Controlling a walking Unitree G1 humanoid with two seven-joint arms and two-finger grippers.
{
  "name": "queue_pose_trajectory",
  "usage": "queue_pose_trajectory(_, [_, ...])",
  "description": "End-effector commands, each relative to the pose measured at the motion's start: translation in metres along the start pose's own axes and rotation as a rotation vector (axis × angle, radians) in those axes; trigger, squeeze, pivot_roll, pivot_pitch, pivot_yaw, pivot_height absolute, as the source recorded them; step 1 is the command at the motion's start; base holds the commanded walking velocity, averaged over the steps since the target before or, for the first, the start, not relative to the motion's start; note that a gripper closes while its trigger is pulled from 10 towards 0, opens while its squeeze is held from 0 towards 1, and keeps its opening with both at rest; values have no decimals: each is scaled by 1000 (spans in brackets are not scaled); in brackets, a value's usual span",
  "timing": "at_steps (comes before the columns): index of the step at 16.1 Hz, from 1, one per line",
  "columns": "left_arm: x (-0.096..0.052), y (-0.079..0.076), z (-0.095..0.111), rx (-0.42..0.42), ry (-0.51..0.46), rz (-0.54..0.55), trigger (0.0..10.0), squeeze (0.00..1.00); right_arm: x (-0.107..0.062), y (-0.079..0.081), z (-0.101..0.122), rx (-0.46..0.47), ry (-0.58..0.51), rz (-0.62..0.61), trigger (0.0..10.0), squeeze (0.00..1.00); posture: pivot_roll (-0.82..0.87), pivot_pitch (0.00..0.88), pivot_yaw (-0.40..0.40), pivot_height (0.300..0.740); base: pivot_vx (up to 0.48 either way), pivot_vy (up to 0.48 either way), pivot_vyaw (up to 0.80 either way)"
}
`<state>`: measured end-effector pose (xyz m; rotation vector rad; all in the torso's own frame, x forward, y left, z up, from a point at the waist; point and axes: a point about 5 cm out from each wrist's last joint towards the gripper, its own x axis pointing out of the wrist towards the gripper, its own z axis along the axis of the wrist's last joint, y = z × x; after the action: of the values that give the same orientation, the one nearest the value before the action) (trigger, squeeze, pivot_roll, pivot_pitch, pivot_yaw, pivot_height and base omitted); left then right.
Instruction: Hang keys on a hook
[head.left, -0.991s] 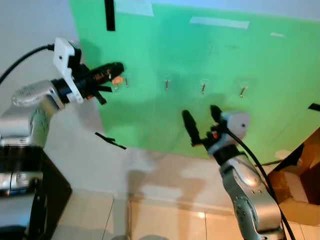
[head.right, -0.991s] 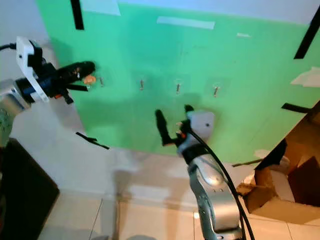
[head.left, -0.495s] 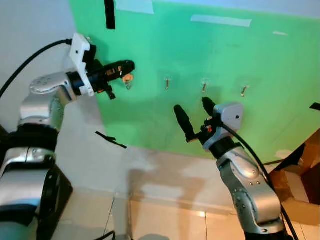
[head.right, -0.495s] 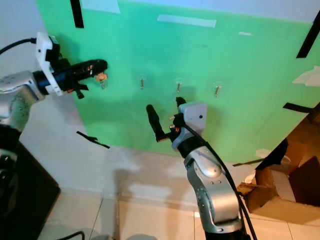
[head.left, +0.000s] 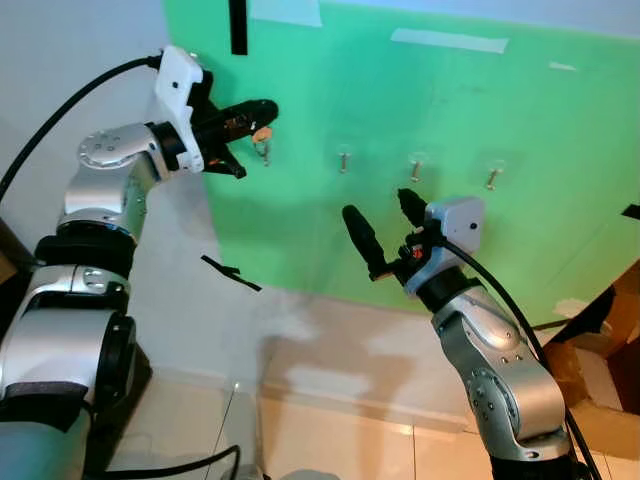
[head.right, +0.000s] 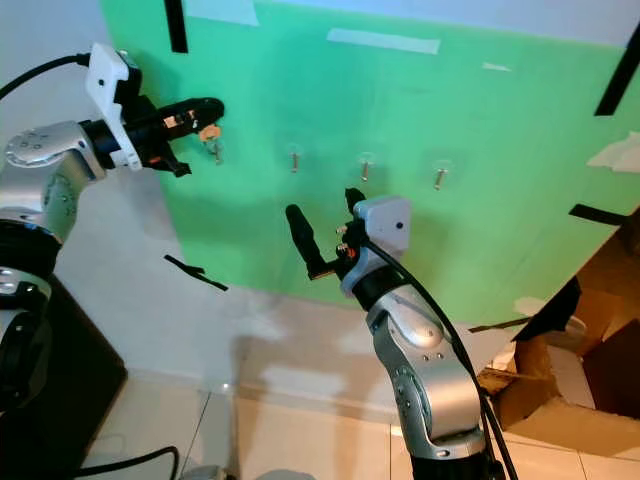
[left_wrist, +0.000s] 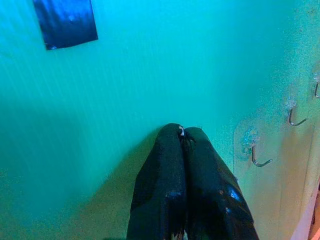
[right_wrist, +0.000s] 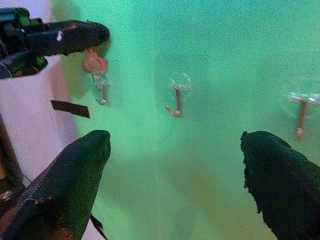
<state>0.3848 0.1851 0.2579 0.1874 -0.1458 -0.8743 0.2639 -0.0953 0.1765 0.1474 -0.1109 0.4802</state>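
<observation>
A green board (head.left: 450, 120) on the wall carries a row of small clear hooks. My left gripper (head.left: 266, 107) is raised to the leftmost hook (head.left: 266, 153) and is shut on the key's blade. A copper key (head.left: 262, 133) dangles from its tips just above that hook; whether the ring touches the hook I cannot tell. In the left wrist view the closed fingers (left_wrist: 170, 170) pinch the key's blade, beside the hook (left_wrist: 257, 156). My right gripper (head.left: 378, 205) stands open lower down, in front of the board, holding nothing. The right wrist view looks at the key (right_wrist: 93, 64).
More hooks (head.left: 344, 160) (head.left: 415, 170) (head.left: 490, 178) run rightward along the board. Black tape strips (head.left: 230, 272) mark the wall and board. A dark cabinet (head.right: 60, 380) stands at lower left, an open cardboard box (head.right: 590, 340) at lower right, and tiled floor (head.left: 330, 440) below.
My left gripper has carried the key rightward to the leftmost hook. The right gripper has drifted left a little. The view itself has shifted slightly.
</observation>
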Motion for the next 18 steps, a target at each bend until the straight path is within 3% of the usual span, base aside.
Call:
queue_pose_trajectory(1, [4,4,11,44,-11,32,10000,0,1,1,6,-2,-16,16,10000,0,19,0,-19,740,0,0,0])
queue_pose_trajectory(4, [5,4,12,46,-18,27,10000,0,1,3,6,-2,-13,27,10000,0,23,0,-21,740,0,0,0])
queue_pose_trajectory(11, [19,-13,0,58,-20,-29,10000,0,1,4,7,-8,-10,31,10000,0,14,0,-13,740,0,0,0])
queue_pose_trajectory(18, [14,-30,-7,105,-88,3,10000,0,-1,5,7,-12,-14,18,10000,0,9,0,1,740,0,0,0])
